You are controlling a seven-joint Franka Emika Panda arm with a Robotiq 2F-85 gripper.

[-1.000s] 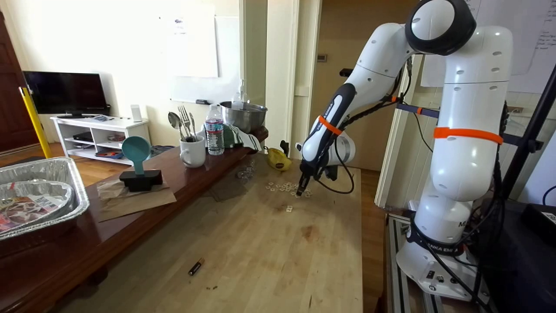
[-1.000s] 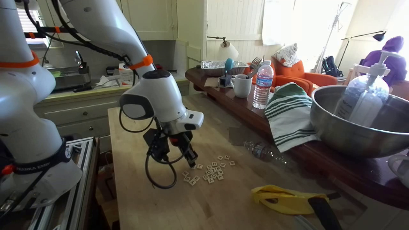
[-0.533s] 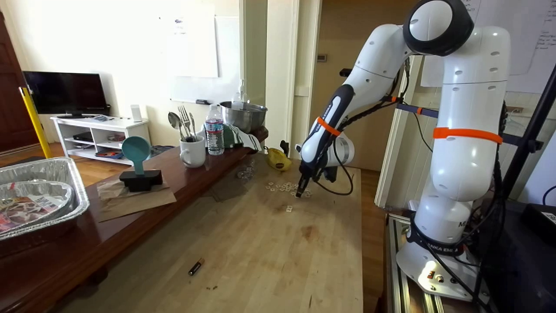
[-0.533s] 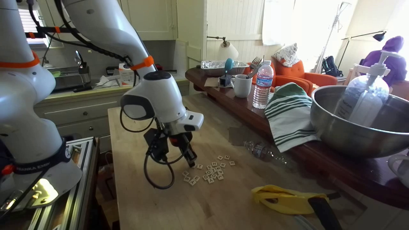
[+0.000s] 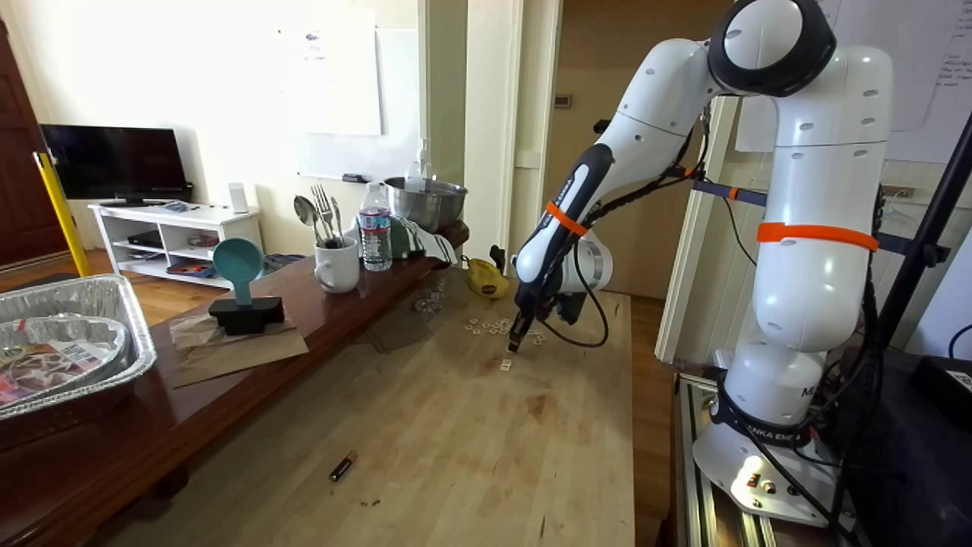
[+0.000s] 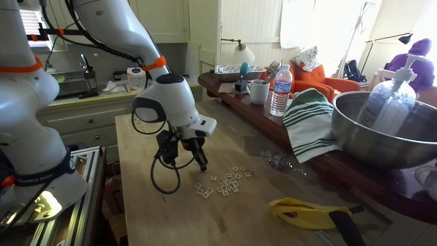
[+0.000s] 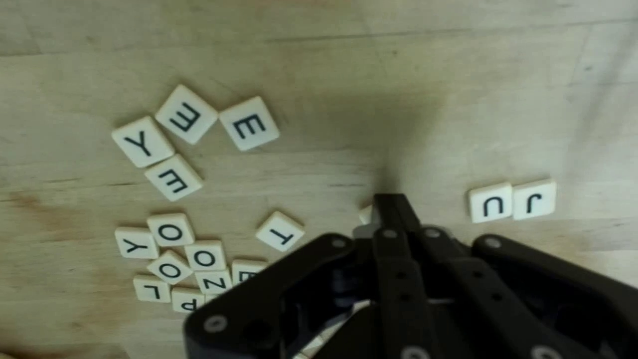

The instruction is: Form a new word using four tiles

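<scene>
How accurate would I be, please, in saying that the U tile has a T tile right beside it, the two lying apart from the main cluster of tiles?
Not quite: one letter is wrong. The wrist view shows a J tile right beside the U tile. The rest holds: the two lie apart from the main cluster of tiles.

Tiles [image 6: 228, 182] on table [image 6: 177, 222] | U tile [image 7: 490, 202] touching J tile [image 7: 534, 199]
</scene>
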